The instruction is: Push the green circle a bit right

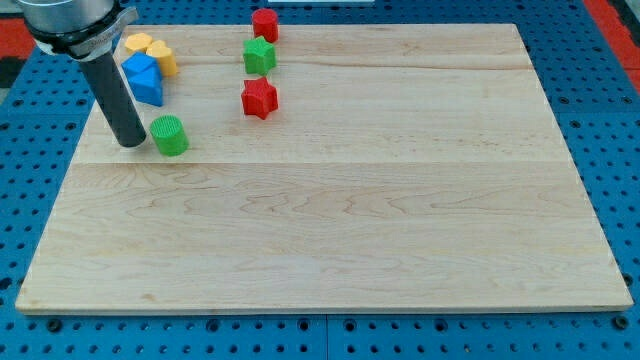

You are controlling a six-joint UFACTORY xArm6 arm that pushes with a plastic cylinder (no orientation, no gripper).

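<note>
The green circle is a short green cylinder on the wooden board, at the view's upper left. My tip rests on the board right beside the circle's left side, close to or touching it. The dark rod rises from the tip toward the view's top left.
Blue blocks and yellow blocks cluster above the circle near the board's top left. A green star, a red star and a red block sit to the upper right of the circle.
</note>
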